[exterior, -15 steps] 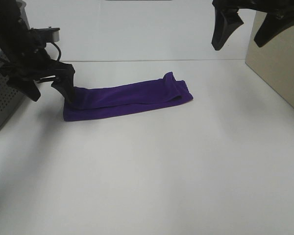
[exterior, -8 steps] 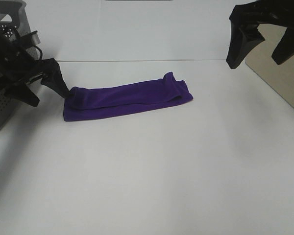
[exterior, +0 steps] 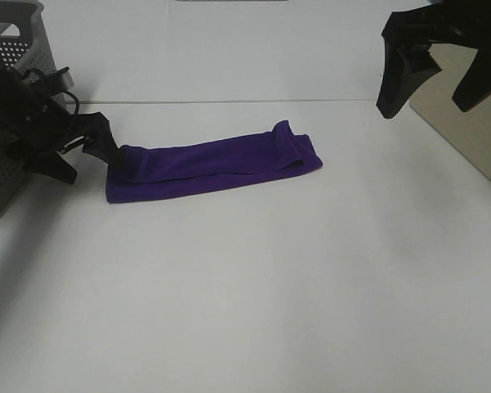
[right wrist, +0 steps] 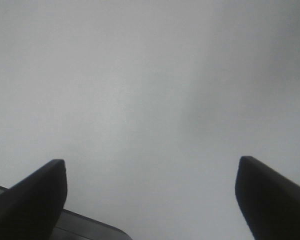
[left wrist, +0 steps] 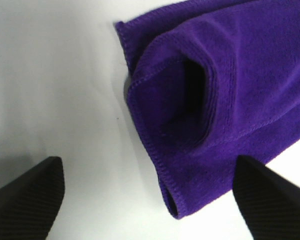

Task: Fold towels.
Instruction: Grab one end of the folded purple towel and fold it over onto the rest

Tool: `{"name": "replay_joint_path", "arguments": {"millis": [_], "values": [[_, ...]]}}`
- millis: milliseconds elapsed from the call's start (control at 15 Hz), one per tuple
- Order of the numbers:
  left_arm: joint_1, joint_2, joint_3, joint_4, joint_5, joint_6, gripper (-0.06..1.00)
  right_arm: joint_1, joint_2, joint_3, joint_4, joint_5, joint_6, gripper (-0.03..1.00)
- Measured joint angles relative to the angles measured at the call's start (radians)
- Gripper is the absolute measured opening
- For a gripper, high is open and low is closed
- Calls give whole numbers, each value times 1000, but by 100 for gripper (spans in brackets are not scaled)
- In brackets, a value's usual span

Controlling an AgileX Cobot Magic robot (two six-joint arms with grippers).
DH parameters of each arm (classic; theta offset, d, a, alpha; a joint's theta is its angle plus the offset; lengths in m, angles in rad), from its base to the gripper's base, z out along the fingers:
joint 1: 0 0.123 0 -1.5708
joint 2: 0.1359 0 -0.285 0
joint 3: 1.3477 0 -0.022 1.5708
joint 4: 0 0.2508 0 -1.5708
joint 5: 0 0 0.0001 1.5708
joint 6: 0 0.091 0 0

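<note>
The purple towel (exterior: 213, 166) lies on the white table folded into a long narrow strip, running from left to upper right. Its left end shows close in the left wrist view (left wrist: 225, 95), with stitched edges and an open fold. My left gripper (exterior: 83, 155) is open, low at the towel's left end, its fingers (left wrist: 30, 197) apart and holding nothing. My right gripper (exterior: 438, 82) is open and empty, raised high at the upper right, well away from the towel. In the right wrist view its fingers (right wrist: 32, 192) are spread over bare table.
A grey perforated basket (exterior: 8, 106) stands at the left edge behind my left arm. A beige box (exterior: 466, 123) stands at the right edge below my right gripper. White table (exterior: 254, 278) stretches in front of the towel.
My left gripper has dropped lower at the towel's left end. My right gripper has moved to the right. The towel has not moved.
</note>
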Motion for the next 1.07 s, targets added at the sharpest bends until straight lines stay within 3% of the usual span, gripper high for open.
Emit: {"name": "replay_joint_path", "arguments": {"millis": [467,800,1067], "values": [[2,61,-17,-172,1,57,82,0,0,0,5,0,0,89],[-5,63,-17,-176,4,59,79,0,0,0,10,0,0,89],[-93,63,-17,-151,-51,54,75,0,0,0,11,0,0,89]]}}
